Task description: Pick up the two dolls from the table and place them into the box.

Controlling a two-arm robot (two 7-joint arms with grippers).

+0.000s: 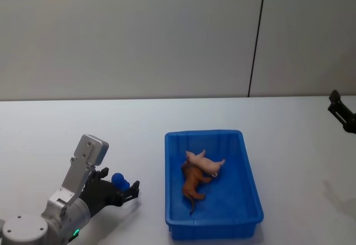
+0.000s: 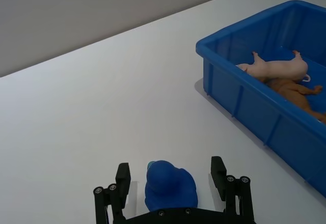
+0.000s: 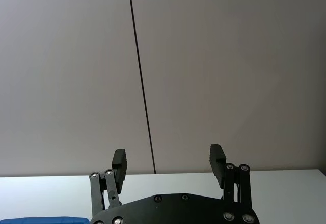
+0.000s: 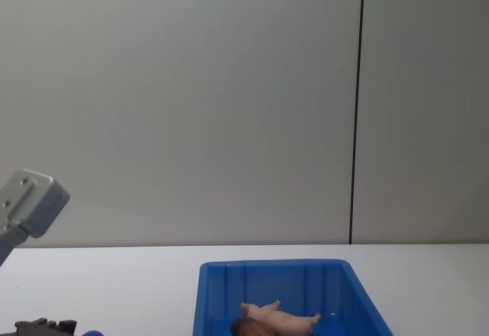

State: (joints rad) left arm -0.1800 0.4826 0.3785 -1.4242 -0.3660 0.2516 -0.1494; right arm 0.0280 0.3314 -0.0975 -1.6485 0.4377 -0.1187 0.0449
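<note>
Head looks down, chest level forward; both share box (image 1: 214, 231).

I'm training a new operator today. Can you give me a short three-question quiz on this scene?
1. True or false: the pale pink toy animal lies inside the bright blue ribbed plastic bin.
2. What lies beside it there? A) a reddish-brown four-legged toy animal B) a green ball C) nothing
3. Fill in: the left end effector, straddling the small blue rounded toy on the table, has its fingers ___.
Key: 1 true; 2 A; 3 open.
</note>
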